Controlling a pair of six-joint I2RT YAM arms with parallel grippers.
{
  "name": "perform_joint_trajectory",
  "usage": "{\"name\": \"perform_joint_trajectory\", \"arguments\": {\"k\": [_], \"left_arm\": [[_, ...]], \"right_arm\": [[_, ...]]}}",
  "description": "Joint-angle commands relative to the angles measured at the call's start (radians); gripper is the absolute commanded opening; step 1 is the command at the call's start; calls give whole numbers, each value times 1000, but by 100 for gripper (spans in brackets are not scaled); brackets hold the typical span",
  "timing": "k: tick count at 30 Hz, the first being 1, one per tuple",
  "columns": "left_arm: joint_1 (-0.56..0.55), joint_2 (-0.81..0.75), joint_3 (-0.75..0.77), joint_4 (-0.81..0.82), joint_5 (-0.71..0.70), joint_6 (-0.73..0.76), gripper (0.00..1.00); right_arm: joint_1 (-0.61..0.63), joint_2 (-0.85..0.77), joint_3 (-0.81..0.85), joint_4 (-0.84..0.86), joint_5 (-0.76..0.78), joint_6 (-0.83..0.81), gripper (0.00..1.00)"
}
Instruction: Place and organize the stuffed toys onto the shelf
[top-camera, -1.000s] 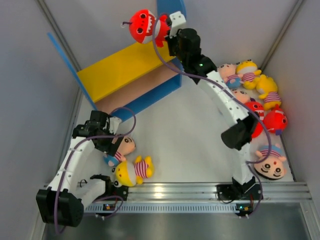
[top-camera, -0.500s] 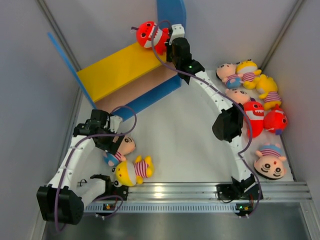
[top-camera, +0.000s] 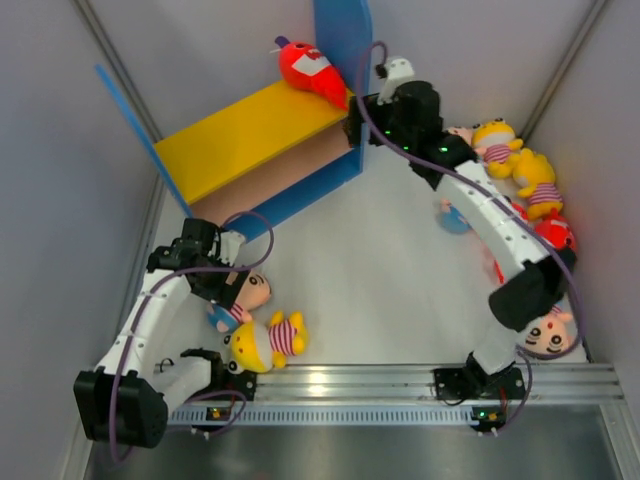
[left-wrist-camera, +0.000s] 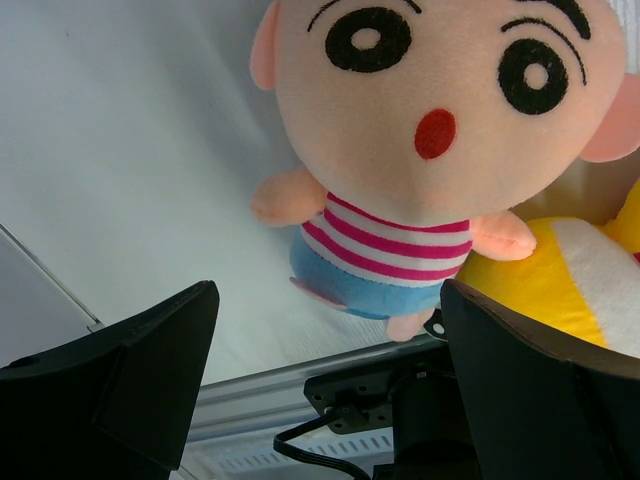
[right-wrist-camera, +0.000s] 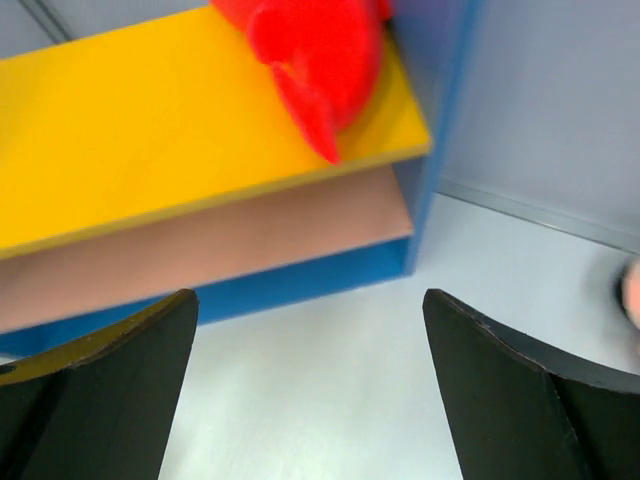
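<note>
Top view: the shark (top-camera: 312, 72) lies on the shelf's (top-camera: 240, 140) yellow board, at 10 o'clock from my right end effector (top-camera: 368, 108), which is spread and empty.

Left wrist: my left end effector (left-wrist-camera: 328, 292) gapes wide above a doll (left-wrist-camera: 420, 130) on the desk. The doll's long axis runs 12-to-6, so this arm is nearer.

Right wrist: the shark sits at 12.

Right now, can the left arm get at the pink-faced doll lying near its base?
Probably yes. The left gripper is open right over the pink-faced doll, with nothing between them. The yellow doll lies against its side but does not cover it.
</note>
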Motion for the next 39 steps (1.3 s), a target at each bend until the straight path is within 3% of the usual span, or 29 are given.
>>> {"name": "perform_joint_trajectory", "arguments": {"k": [1,5,6,9,10,15,20,26,29,30,31,32,33,34,36,38,39], "left_arm": [[3,0,9,31,7,8,99],[3,-4,10,31,9,6,99],[3,-2,12,31,11,8,99],[3,3,19,28,9,6,99],[3,6,22,30,8,3,99],[3,-4,36,28,14,2,99],[3,-5,45,28,12,-3,99],[3,-4,73,27,18,-6,99],[3,-19,76,28,7,-9,99],[3,-23,76,28,17,-8,99],[3,-23,76,28,18,-5,99],[3,-20,76,28,18,-5,99],[3,-16,78,28,17,-6,99],[3,-14,79,28,15,-8,99],[3,-13,91,25,14,-8,99],[3,-19,111,23,8,-6,99],[3,-22,122,17,7,-3,99]], "right_arm": [[-192,-301,-223,15,-54,49,95],[-508,-399,-475,-73,-4,172,95],[-650,-404,-571,-90,5,203,95],[-821,-403,-770,-31,-64,236,94],[-849,-403,-814,36,-154,238,94],[-932,-378,-964,153,-83,290,92],[-966,-314,-977,149,-40,248,91],[-966,-165,-937,176,-167,208,91],[-965,-113,-940,193,-195,208,87],[-965,-114,-963,213,-198,200,82],[-963,-119,-974,216,-199,197,63],[-960,-129,-993,221,-199,188,51],[-957,-168,-1003,222,-192,186,28],[-954,-194,-1007,213,-185,186,15],[-945,-305,-1007,193,-132,189,0],[-914,-445,-968,143,-80,180,0],[-897,-488,-940,115,28,174,0]]}}
